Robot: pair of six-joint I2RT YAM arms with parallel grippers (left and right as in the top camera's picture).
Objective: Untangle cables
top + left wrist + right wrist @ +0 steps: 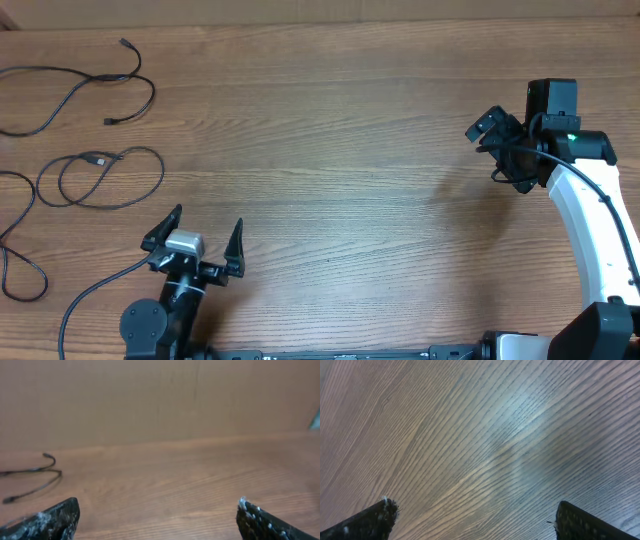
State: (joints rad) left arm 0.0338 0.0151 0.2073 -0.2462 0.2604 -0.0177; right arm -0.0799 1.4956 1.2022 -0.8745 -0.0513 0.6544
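Three thin black cables lie at the far left of the wooden table. The upper cable [90,78] curves past a plug end [123,43]. The middle cable [110,180] makes loops and the lowest trails off towards the left edge. My left gripper [207,228] is open and empty, low at the front, to the right of the middle cable's loops. In the left wrist view its jaws [157,512] are wide apart, with a stretch of cable [35,480] far ahead on the left. My right gripper [486,152] is open and empty at the far right, and its jaws [475,512] show over bare wood.
A brown wall [160,400] stands behind the table's far edge. My left arm's own lead [80,305] hangs at the front left. The white right arm [585,220] runs along the right side.
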